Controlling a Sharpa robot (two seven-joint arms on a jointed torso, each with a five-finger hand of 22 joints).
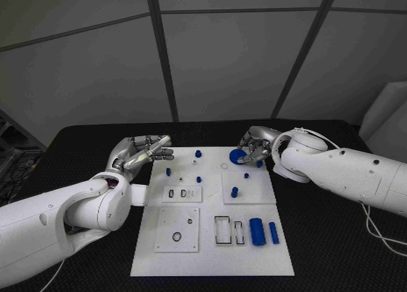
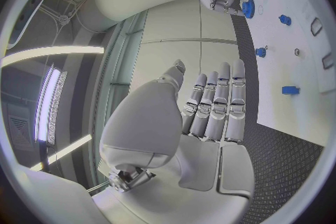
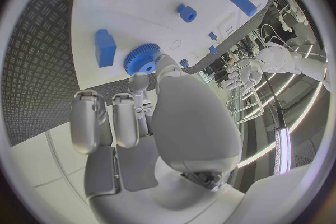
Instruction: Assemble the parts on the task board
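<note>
Two blue bars [image 1: 264,232] lie side by side near the task board's [image 1: 212,258] front right corner, beside empty rectangular slots. Left hand [image 1: 140,152] hovers at the board's far left edge, fingers extended close together, holding nothing. Right hand [image 1: 254,150] sits over the far right corner, pinching a blue gear [image 3: 142,59] just above the board. Small blue pegs [image 1: 198,154] stand mid-board.

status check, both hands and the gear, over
Right hand pinching blue gear over the task board's far edge. Left hand open, holding nothing, at board's left edge. Nothing blocking the gear.
</note>
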